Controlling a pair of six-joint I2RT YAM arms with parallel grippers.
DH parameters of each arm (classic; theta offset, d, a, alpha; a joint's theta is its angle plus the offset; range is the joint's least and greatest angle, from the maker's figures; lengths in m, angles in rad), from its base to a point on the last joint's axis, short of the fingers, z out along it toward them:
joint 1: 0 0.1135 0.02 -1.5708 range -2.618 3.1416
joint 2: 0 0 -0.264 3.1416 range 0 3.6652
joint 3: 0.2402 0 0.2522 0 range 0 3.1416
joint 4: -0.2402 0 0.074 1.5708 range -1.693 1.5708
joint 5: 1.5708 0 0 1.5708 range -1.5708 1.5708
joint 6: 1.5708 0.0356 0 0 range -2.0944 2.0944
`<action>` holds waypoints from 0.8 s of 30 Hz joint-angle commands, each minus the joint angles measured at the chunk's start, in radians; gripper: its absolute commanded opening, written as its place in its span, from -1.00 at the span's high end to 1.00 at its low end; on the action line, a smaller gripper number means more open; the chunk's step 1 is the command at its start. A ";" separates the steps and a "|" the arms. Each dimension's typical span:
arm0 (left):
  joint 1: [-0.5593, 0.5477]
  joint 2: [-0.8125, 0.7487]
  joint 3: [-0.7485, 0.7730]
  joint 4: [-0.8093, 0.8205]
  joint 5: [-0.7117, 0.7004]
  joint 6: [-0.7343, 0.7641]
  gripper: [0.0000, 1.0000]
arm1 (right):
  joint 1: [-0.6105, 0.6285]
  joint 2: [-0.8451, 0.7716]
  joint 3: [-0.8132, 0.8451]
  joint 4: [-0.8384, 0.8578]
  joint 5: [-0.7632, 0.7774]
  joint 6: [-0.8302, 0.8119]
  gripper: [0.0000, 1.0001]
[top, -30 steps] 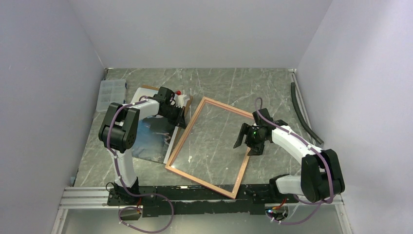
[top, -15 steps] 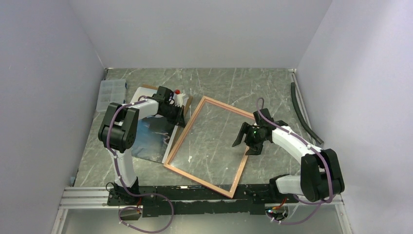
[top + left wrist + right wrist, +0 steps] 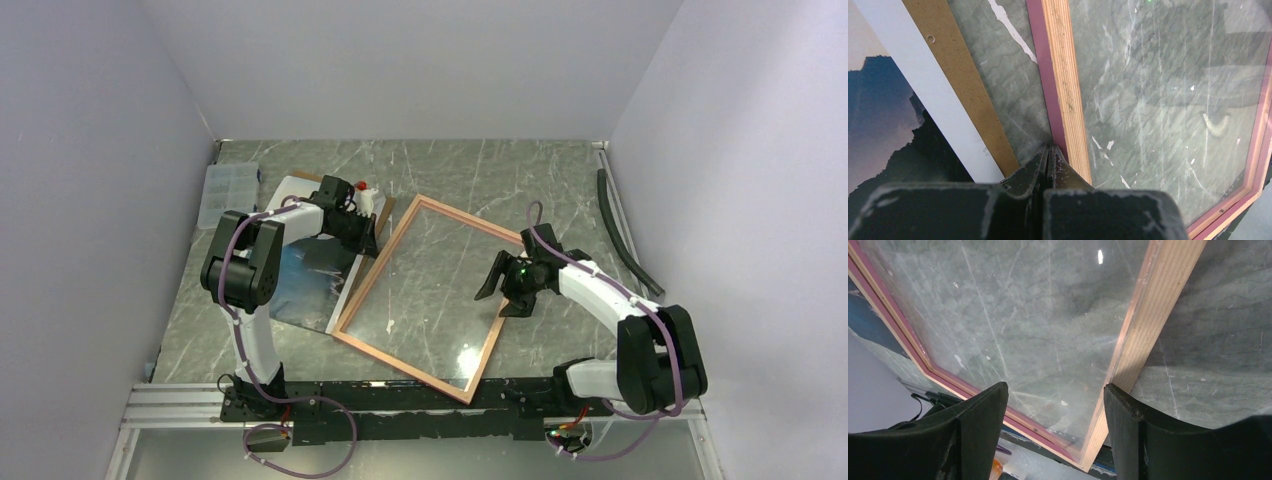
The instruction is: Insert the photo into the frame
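From above, the frame [image 3: 372, 277] lies flat and turned at an angle on the grey-green marble table [image 3: 450, 170], tan wood side up, and the marble shows through its clear pane. The photo [image 3: 305, 272] lies just beside the frame's left rail, outside of it, on a brown backing board [image 3: 388, 206] that sticks out at the far side. The left gripper [image 3: 366, 240] is at the far part of that left rail, between the rail and the photo. The right gripper [image 3: 501, 296] hangs over the frame's right rail. Well apart from the frame, a clear plastic box [image 3: 222, 190] sits beyond the photo and a black hose [image 3: 620, 225] lies on the other side. In the left wrist view, the left gripper [image 3: 1048, 151] has its jaws pressed together with nothing between them, and the tips sit at the pink outer edge of the frame's rail [image 3: 1066, 85]. A narrow strip of table [image 3: 1008, 85] separates this rail from the backing board [image 3: 963, 90] and the photo [image 3: 878, 115]. In the right wrist view, the right gripper [image 3: 1055, 402] is spread wide. One finger is above the pane, the other is just outside the wooden rail [image 3: 1153, 315], and the rail runs between them. I cannot tell if either finger touches it.
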 commanded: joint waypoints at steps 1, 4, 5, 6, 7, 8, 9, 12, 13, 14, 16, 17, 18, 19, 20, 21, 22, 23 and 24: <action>-0.046 -0.005 -0.017 -0.024 0.095 -0.014 0.95 | 0.024 0.073 -0.033 0.355 -0.022 0.020 -0.43; -0.048 -0.007 -0.016 -0.024 0.095 -0.016 0.95 | 0.026 0.078 -0.006 0.332 0.021 -0.019 -0.40; -0.050 -0.007 -0.016 -0.025 0.097 -0.016 0.95 | 0.030 0.079 0.014 0.307 0.049 -0.035 -0.40; -0.051 -0.007 -0.014 -0.026 0.097 -0.016 0.95 | 0.031 0.079 0.033 0.283 0.076 -0.052 -0.40; -0.052 -0.008 -0.014 -0.027 0.097 -0.015 0.95 | 0.031 0.078 0.051 0.265 0.101 -0.065 -0.40; -0.053 -0.008 -0.014 -0.027 0.097 -0.014 0.95 | 0.032 0.081 0.065 0.249 0.120 -0.075 -0.40; -0.054 -0.008 -0.014 -0.027 0.095 -0.016 0.95 | 0.032 0.084 0.077 0.241 0.135 -0.084 -0.41; -0.054 -0.010 -0.015 -0.025 0.098 -0.019 0.95 | 0.027 0.128 0.114 0.221 0.167 -0.111 -0.42; -0.055 -0.011 -0.015 -0.025 0.097 -0.019 0.95 | 0.024 0.149 0.127 0.217 0.172 -0.118 -0.42; -0.054 -0.013 -0.014 -0.026 0.097 -0.019 0.95 | 0.019 0.171 0.139 0.214 0.174 -0.123 -0.42; -0.054 -0.016 -0.014 -0.029 0.096 -0.017 0.95 | 0.007 0.211 0.162 0.210 0.177 -0.133 -0.42; -0.054 -0.018 -0.014 -0.031 0.095 -0.017 0.95 | 0.001 0.225 0.171 0.210 0.177 -0.136 -0.42; -0.054 -0.022 -0.016 -0.032 0.096 -0.015 0.95 | -0.003 0.238 0.184 0.211 0.177 -0.138 -0.42; -0.054 -0.024 -0.016 -0.034 0.097 -0.014 0.95 | -0.006 0.251 0.194 0.209 0.179 -0.143 -0.42; -0.054 -0.026 -0.018 -0.034 0.096 -0.013 0.95 | -0.008 0.265 0.207 0.201 0.182 -0.148 -0.41; -0.054 -0.028 -0.018 -0.036 0.096 -0.012 0.95 | -0.009 0.277 0.220 0.194 0.187 -0.153 -0.41; -0.054 -0.028 -0.017 -0.037 0.096 -0.011 0.95 | -0.009 0.289 0.230 0.188 0.192 -0.157 -0.41; -0.054 -0.028 -0.017 -0.037 0.096 -0.011 0.95 | -0.009 0.301 0.239 0.182 0.197 -0.160 -0.41; -0.054 -0.028 -0.019 -0.037 0.096 -0.012 0.95 | -0.009 0.315 0.249 0.181 0.199 -0.165 -0.41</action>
